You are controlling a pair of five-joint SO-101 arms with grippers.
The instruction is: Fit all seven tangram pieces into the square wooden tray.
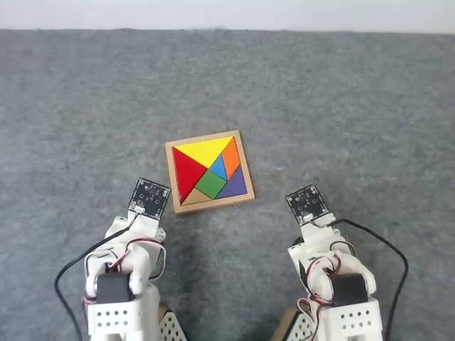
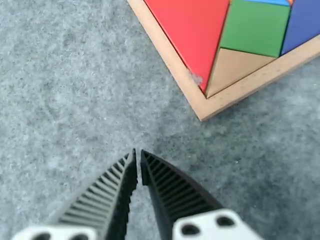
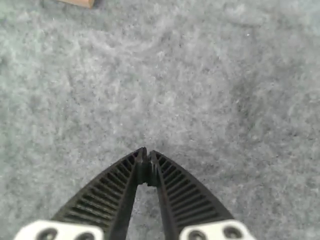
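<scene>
The left gripper (image 2: 138, 152) has its ribbed jaws pressed almost together with nothing between them. It hangs low over the grey felt mat (image 2: 65, 90), just short of the near corner of the square wooden tray (image 2: 170, 55). The right gripper (image 3: 146, 150) is likewise pinched shut and empty over bare mat, well apart from the tray. The tray lies on the mat between and ahead of the two arms, turned slightly askew. All seven pieces appear seated in it: red triangle (image 2: 192, 30), green square (image 2: 255, 27), tan triangle (image 2: 235, 65), yellow triangle (image 1: 205, 150), orange parallelogram (image 1: 232, 158), small blue triangle (image 1: 218, 168) and purple triangle (image 1: 234, 186). The task therefore looks complete. The pieces are probably thin, stiff, light painted wood with smooth and rather slippery faces. Packed edge to edge and about level with the rim, they offer the jaws no side to pinch. The raised rim is the likeliest hold, and a tray this light would probably slide on the felt if nudged.
</scene>
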